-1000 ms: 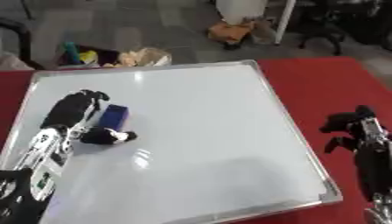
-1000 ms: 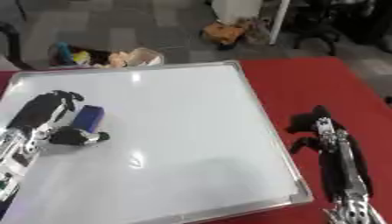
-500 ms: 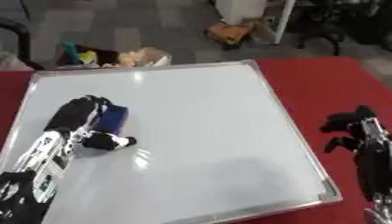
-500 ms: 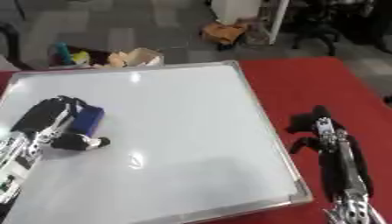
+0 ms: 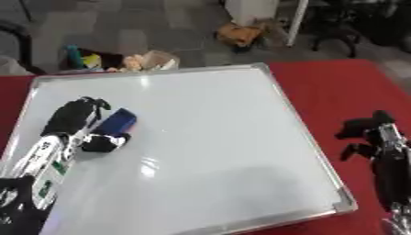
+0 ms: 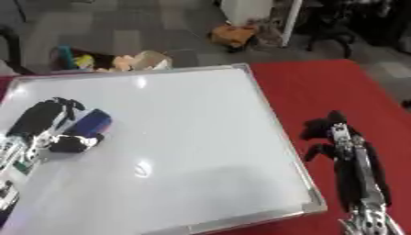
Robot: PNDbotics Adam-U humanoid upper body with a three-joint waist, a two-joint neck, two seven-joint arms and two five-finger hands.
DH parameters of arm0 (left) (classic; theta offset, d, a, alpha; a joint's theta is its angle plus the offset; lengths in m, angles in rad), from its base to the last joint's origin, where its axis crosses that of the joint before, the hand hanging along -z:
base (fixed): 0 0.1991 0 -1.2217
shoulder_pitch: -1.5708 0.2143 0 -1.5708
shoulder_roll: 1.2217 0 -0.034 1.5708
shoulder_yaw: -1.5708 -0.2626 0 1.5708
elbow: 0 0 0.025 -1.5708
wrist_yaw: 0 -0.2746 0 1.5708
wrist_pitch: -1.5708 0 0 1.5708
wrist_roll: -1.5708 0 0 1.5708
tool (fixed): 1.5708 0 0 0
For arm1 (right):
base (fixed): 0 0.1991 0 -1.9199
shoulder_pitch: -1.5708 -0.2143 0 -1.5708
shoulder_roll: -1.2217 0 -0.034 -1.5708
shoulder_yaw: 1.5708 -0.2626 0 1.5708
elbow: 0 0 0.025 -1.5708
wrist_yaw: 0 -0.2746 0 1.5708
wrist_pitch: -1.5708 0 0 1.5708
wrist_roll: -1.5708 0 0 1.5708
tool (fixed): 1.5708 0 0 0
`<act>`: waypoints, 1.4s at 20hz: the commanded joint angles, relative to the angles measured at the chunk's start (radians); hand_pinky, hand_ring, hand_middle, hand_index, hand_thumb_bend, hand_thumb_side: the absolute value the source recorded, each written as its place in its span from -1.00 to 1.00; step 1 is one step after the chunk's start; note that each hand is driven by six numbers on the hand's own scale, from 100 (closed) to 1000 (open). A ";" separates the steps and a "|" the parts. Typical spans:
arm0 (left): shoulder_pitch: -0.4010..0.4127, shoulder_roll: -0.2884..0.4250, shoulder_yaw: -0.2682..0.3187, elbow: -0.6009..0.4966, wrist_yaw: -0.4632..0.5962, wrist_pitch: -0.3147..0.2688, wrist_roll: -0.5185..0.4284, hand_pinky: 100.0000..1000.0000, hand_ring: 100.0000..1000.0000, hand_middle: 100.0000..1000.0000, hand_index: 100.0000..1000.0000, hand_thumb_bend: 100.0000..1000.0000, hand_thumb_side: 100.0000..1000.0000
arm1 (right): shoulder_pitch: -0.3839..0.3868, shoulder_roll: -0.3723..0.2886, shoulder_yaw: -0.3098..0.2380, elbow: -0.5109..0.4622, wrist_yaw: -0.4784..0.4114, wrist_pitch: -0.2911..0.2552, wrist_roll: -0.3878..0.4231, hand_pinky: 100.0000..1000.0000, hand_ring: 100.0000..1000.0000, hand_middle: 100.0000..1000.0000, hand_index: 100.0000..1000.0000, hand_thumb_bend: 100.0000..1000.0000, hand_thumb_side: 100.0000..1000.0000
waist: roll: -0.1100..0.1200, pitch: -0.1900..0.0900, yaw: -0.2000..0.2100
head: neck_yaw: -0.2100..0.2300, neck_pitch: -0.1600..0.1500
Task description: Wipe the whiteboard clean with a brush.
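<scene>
Red table [image 5: 337, 87] carries a whiteboard [image 5: 208, 147]; left hand [image 5: 76, 121] seemingly curled round a blue brush [image 5: 116, 122] angled up-right; right hand [image 6: 329, 133] hovers, fingers bent.

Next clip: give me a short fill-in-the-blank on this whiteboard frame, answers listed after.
1. The blue rectangular brush lies on the white metal-framed whiteboard, held by the robot's ____ hand.
2. The right hand hovers over the ____ tablecloth, off the board.
3. The brush sits near the board's ____ edge.

Answers: left; red; left
</scene>
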State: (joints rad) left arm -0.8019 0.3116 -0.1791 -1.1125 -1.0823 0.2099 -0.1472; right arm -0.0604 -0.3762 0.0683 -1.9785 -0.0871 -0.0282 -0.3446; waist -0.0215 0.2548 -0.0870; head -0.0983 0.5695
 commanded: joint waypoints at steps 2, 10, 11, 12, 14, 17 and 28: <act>-0.011 0.028 0.018 0.027 -0.007 0.001 0.011 -0.29 0.21 -0.01 0.52 0.11 -0.26 | -0.003 -0.016 -0.007 -0.022 0.000 -0.002 0.001 -0.49 0.08 -0.10 0.13 -1.00 0.89 | -0.001 -0.015 0.000 | -0.001 -0.004; -0.024 0.035 0.035 0.069 -0.022 0.009 0.033 -0.28 0.20 -0.02 0.51 0.04 -0.28 | -0.002 -0.015 -0.006 -0.022 0.001 -0.001 0.001 -0.49 0.08 -0.10 0.13 -1.00 0.89 | -0.002 -0.014 -0.002 | -0.001 -0.008; -0.026 0.037 0.039 0.075 -0.024 0.011 0.037 -0.28 0.20 -0.02 0.50 0.03 -0.28 | -0.003 -0.015 -0.006 -0.022 0.001 -0.001 0.001 -0.49 0.08 -0.10 0.13 -1.00 0.89 | -0.002 -0.014 -0.002 | -0.001 -0.008; -0.027 0.038 0.043 0.081 -0.027 0.013 0.042 -0.28 0.20 -0.03 0.49 -0.03 -0.26 | -0.003 -0.015 -0.006 -0.022 0.001 -0.001 0.001 -0.49 0.08 -0.10 0.13 -1.00 0.89 | -0.002 -0.014 -0.002 | -0.002 -0.009; -0.030 0.042 0.050 0.094 -0.033 0.018 0.055 -0.28 0.20 -0.04 0.47 -0.10 -0.24 | -0.003 -0.015 -0.006 -0.022 0.001 -0.001 0.001 -0.49 0.08 -0.10 0.13 -1.00 0.89 | -0.002 -0.013 -0.002 | -0.001 -0.010; -0.034 0.048 0.061 0.119 -0.047 0.028 0.080 -0.25 0.23 0.01 0.48 -0.19 -0.19 | -0.002 -0.014 -0.006 -0.022 0.001 0.000 0.001 -0.50 0.08 -0.10 0.13 -1.00 0.89 | -0.003 -0.012 -0.002 | -0.001 -0.011; -0.052 0.072 0.113 0.212 -0.074 0.078 0.186 -0.06 0.38 0.16 0.48 -0.40 -0.04 | -0.001 -0.012 -0.006 -0.022 0.003 0.000 0.001 -0.50 0.07 -0.11 0.12 -1.00 0.90 | -0.005 -0.008 -0.003 | 0.000 -0.012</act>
State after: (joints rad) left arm -0.8460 0.3519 -0.0781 -0.9168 -1.1457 0.2809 0.0290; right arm -0.0600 -0.3746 0.0683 -1.9785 -0.0871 -0.0274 -0.3439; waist -0.0249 0.2575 -0.0895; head -0.0986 0.5688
